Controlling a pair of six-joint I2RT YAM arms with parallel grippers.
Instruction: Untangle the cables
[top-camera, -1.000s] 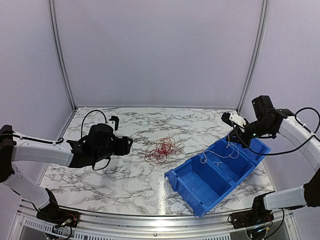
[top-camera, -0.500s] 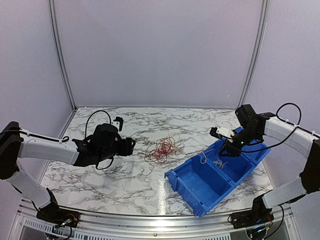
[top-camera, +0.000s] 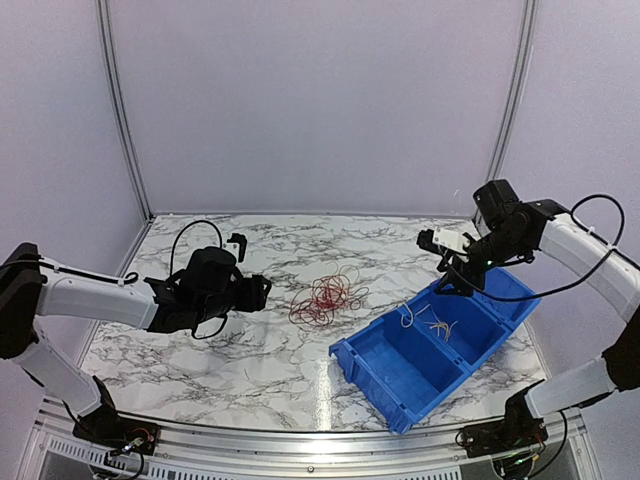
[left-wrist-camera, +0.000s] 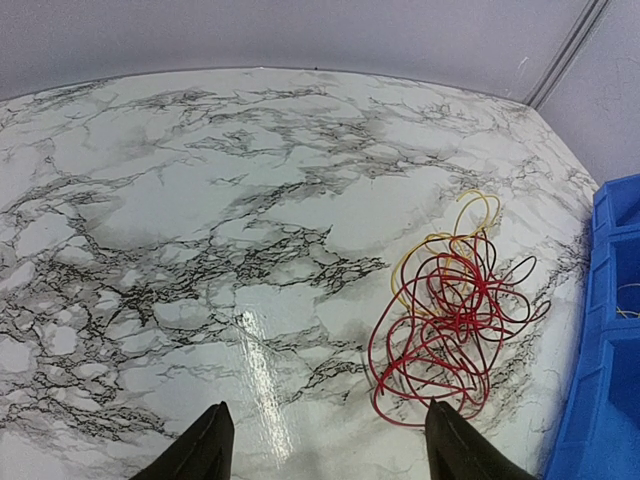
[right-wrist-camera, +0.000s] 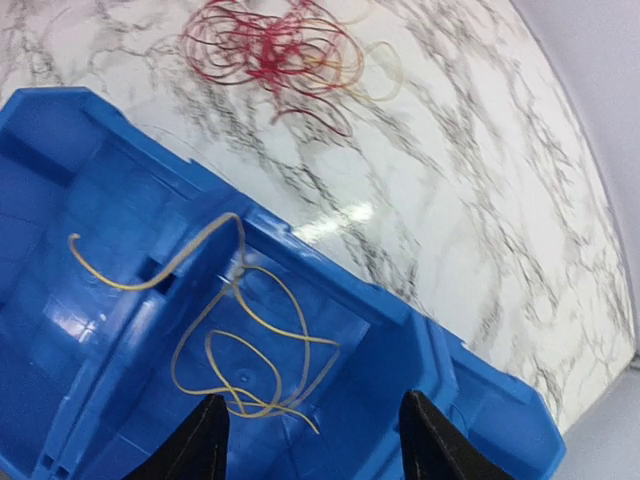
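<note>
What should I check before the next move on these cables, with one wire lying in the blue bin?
1. Right hand open and empty: ok, nothing sits between its fingers.
2. Pale yellow thin wire inside the blue plastic bin: ok, though it drapes across the bin's divider.
3. Left hand open: ok, it hovers over the marble table, apart from the wires.
4. Tangle of mostly red and yellow thin wires in the open: ok, it lies on the table beside the bin with nothing covering it.
5. One loose strand to pick: cannot tell, since the loops overlap heavily.
</note>
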